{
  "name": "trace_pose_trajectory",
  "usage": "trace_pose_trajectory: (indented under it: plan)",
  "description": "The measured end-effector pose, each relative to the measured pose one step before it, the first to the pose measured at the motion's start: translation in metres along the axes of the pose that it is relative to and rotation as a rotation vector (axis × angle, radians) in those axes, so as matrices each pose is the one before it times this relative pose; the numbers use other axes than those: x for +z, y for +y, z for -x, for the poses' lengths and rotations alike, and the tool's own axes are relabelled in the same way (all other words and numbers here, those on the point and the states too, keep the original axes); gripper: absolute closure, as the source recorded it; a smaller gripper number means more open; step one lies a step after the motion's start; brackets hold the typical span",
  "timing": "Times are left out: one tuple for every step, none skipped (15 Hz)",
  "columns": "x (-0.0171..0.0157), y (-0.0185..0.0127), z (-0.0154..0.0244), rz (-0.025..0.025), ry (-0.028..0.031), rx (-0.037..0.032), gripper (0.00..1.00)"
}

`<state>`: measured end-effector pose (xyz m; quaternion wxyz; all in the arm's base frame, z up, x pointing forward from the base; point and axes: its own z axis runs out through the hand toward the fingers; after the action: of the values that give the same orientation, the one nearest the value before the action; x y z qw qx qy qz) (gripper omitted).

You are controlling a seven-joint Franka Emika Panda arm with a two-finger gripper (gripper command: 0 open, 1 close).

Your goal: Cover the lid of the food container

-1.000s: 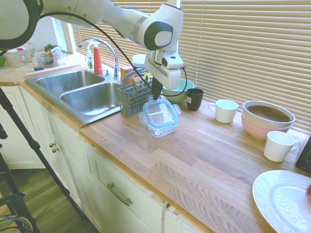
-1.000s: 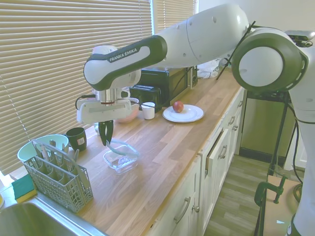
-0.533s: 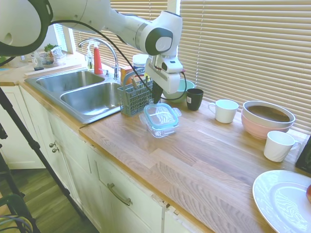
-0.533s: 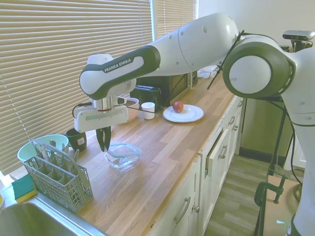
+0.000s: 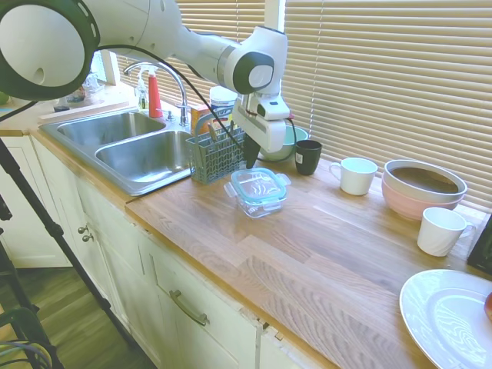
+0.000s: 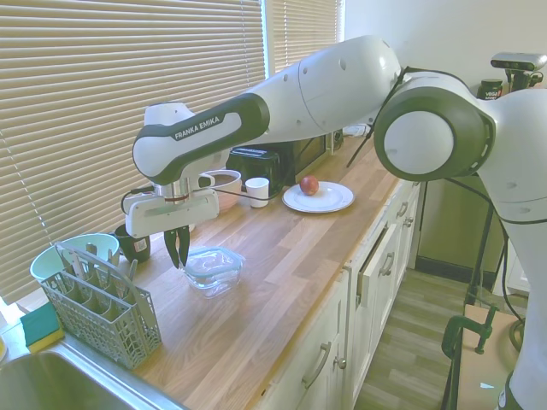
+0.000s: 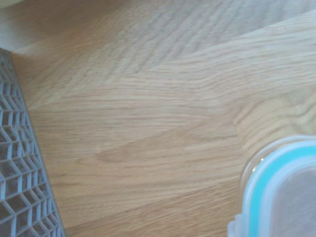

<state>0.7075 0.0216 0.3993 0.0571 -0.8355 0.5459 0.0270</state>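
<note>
Lid sits on the food container, roughly level, mid-counter, just right of the cutlery caddy. Gripper hangs at the lid's rear-left edge, between caddy and container, fingers drawn together; the lid is held by its edge. Wrist view shows one teal-rimmed corner of the lid over bare wood, and the caddy along the left edge.

Step in hand, as judged: seating the lid. It looks placed but the snap tabs do not read as closed, too small to confirm. To do it well: release the lid, lift clear of the rim, come over the lid's centre, press straight down with closed fingertips. Pushing at one edge would likely tip the lid or skid the tub on the counter. The caddy stands close on the left, so any sideways travel should go away from it.

Count, left to right in the first exterior view:
- sink, double basin: one
- red spray bottle: one
- cutlery caddy: one
- lid: one; food container: one
- green bowl, partly behind the arm: one
- dark mug: one
- white cups: two, and
- pink bowl: one
- white plate: one, cut by the frame edge; second exterior view shows an apple on it
</note>
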Motion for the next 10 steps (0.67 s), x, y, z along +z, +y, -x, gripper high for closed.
trace_pose_trajectory:
  plan:
    - [0.00225,-0.00159,-0.00121,0.00204,0.00335,0.00318,1.0]
    - [0.00159,-0.00091,-0.00087,0.00232,0.00364,0.00254,1.0]
    - [0.00132,-0.00095,-0.00077,0.00168,0.00332,0.0029,0.0]
    - [0.00083,-0.00061,-0.00062,0.00127,0.00285,0.0034,0.0]
    - [0.0001,-0.00044,-0.00078,0.00012,0.00274,0.00525,0.0]
    - [-0.00023,-0.00084,-0.00077,-0.00119,0.00256,0.00624,0.0]
    - [-0.00046,-0.00082,-0.00074,-0.00144,0.00255,0.00718,0.0]
    - [0.00007,-0.00044,-0.00064,-0.00034,0.00162,0.00902,0.0]
    - [0.00086,-0.00045,-0.00029,0.00043,0.00034,0.00696,0.0]
    - [0.00056,-0.00039,-0.00043,0.00058,0.00162,0.00585,0.0]
